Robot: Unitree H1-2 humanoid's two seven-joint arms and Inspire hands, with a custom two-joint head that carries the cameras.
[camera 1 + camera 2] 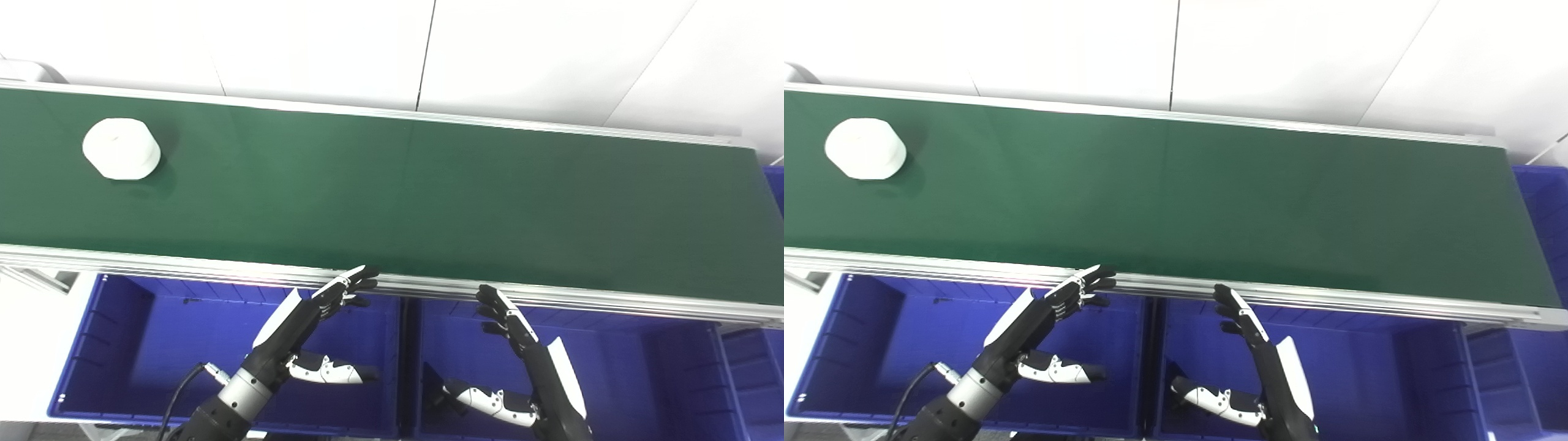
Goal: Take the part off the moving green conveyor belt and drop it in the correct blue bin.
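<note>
A white, stubby round part (121, 149) lies on the green conveyor belt (429, 196) at its far left; it also shows in the right eye view (865, 149). My left hand (306, 334) is open and empty, held over the left blue bin (122, 343), fingertips near the belt's front rail. My right hand (520, 361) is open and empty over the middle blue bin (643, 367), fingers pointing up toward the rail. Both hands are far to the right of the part.
An aluminium rail (184, 263) runs along the belt's front edge, above the bins. Another blue bin (750, 367) sits at the far right, and a blue bin edge (1546, 202) shows past the belt's right end. A white wall stands behind the belt.
</note>
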